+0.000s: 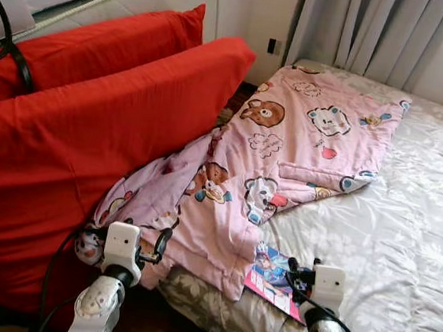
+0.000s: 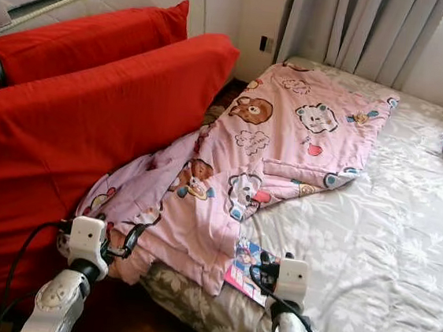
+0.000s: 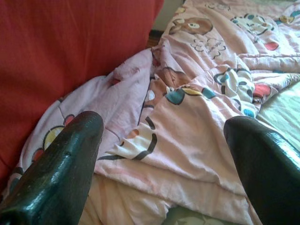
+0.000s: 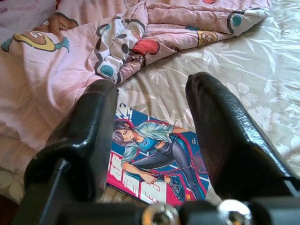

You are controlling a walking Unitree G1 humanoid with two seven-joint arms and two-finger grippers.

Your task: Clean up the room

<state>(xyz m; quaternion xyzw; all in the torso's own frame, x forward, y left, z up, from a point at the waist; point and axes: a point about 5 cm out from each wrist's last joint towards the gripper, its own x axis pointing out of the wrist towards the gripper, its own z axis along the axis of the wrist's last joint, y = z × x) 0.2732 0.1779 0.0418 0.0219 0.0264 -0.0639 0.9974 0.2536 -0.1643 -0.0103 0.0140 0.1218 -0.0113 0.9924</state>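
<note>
From the head, a pink cartoon blanket (image 1: 286, 153) sprawls across the frame's middle on the bed (image 1: 386, 255), spilling against red cushions (image 1: 76, 119) at left; a magazine (image 1: 271, 278) lies at lower centre. Left wrist: the left gripper (image 3: 164, 140) hovers spread wide over the blanket. Right wrist: the right gripper (image 4: 152, 117), fingers parted and empty, hangs above the magazine.

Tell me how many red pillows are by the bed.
2: one big red pillow in front, touching the pink blanket, and a second red pillow behind it against the headboard. Others may be hidden.
</note>
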